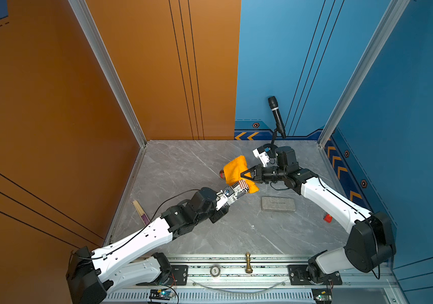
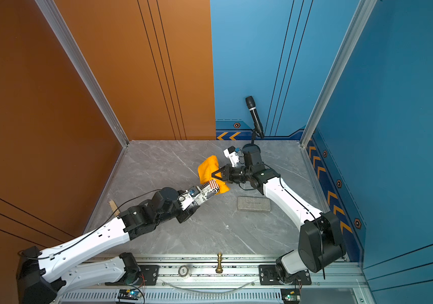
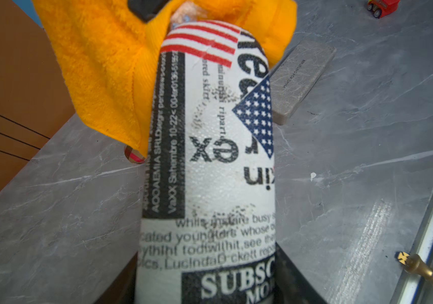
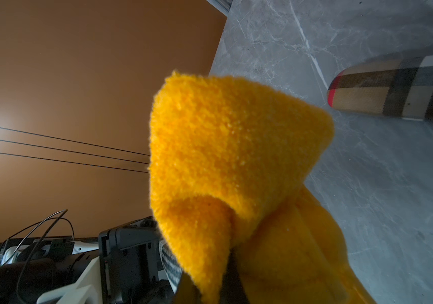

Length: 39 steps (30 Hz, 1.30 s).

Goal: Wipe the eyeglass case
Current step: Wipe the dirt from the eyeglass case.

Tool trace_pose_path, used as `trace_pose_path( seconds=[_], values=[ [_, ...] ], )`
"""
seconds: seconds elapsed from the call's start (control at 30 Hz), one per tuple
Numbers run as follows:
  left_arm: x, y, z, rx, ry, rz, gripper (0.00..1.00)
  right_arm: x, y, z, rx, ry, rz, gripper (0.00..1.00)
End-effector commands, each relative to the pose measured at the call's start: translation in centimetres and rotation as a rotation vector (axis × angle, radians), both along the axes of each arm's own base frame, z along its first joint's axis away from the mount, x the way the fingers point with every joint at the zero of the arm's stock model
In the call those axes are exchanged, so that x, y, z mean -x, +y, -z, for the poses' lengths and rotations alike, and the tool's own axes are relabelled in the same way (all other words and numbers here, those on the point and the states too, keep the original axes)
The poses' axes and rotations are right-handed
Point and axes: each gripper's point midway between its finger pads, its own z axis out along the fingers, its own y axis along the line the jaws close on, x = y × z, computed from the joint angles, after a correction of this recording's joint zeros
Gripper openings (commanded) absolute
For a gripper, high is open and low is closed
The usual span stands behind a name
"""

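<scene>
The eyeglass case is white with newspaper print and a stars-and-stripes patch, and it fills the left wrist view. My left gripper is shut on its near end and holds it above the table, tilted toward the far right. A fluffy yellow cloth drapes over the case's far end. My right gripper is shut on that cloth, right beside the case's tip.
A grey flat case lies on the marble table to the right. A plaid case lies under the cloth. At the back stands a microphone. A red toy car, a wooden stick and a brass chess piece sit near the edges.
</scene>
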Motion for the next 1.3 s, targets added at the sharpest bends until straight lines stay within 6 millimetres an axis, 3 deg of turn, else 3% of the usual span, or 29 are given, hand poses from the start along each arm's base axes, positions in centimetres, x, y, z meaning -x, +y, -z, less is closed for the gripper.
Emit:
trace_pose_path(
  seconds=[0.0,0.17,0.3,0.43,0.53,0.67,0.73,0.83,0.97,1.13,1.27],
  values=[
    [-1.6,1.1,-2.3,0.135,-0.022,-0.1,0.4,2.6,-0.3,-0.4,0.0,0.036,-0.032,0.0],
    [-1.5,2.3,-1.9,0.217,0.037,-0.135,0.4,4.0,-2.6,0.4,0.049,0.054,-0.01,0.0],
    [-0.9,2.8,-2.2,0.268,0.07,-0.13,0.4,3.0,-5.8,-0.1,0.047,0.02,0.078,0.0],
    [-0.1,3.2,-2.0,0.332,0.163,-0.118,0.42,2.1,-7.1,-0.6,0.091,-0.038,0.115,0.0],
    [0.0,2.9,-2.9,0.566,0.338,-0.09,0.42,1.2,-7.5,-1.0,0.133,-0.092,0.141,0.0],
    [-1.4,2.5,-7.8,0.896,0.413,-0.019,0.41,1.6,-5.2,-3.1,0.145,-0.219,0.087,0.0],
    [-1.8,2.1,-10.4,1.001,0.425,0.043,0.41,2.6,-2.7,-5.5,0.045,-0.284,0.027,0.0],
    [-1.8,1.0,-12.6,1.082,0.485,0.121,0.41,5.0,0.9,-7.8,-0.034,-0.383,-0.069,0.0],
    [-0.7,-0.9,-13.9,1.099,0.569,0.211,0.41,8.0,4.9,-9.9,-0.126,-0.507,-0.185,0.0],
    [1.0,-2.7,-13.5,1.089,0.67,0.262,0.42,4.8,5.0,-12.0,-0.186,-0.556,-0.137,0.0],
    [2.4,-3.3,-14.4,1.102,0.689,0.32,0.43,0.9,3.0,-12.5,-0.176,-0.572,-0.068,0.0]
  ],
)
